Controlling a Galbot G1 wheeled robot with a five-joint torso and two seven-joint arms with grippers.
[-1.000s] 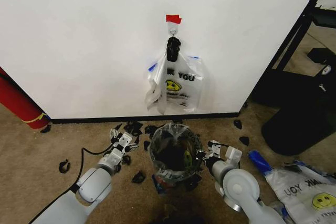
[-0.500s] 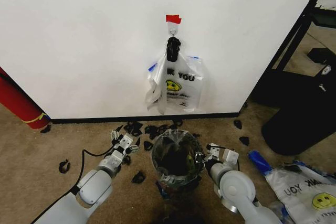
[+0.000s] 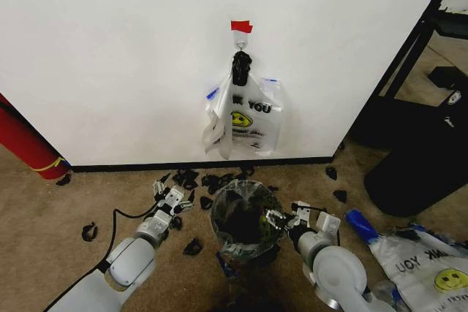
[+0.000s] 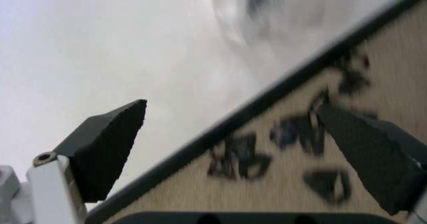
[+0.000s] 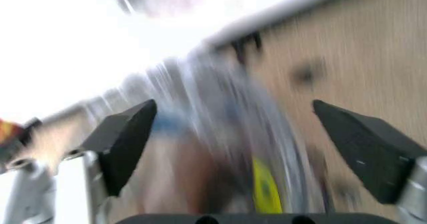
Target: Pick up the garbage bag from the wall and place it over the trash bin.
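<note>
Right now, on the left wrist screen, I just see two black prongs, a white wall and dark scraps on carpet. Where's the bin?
Observer: The trash bin stands on the carpet between the two arms, just right of the left end effector.
Operator: Is there a bag on it?
Observer: Yes, a see-through garbage bag is draped over its rim.
Operator: What is the other arm doing?
Observer: The right end effector is at the bin's right side, open, with the crinkly plastic right in front of it.
</note>
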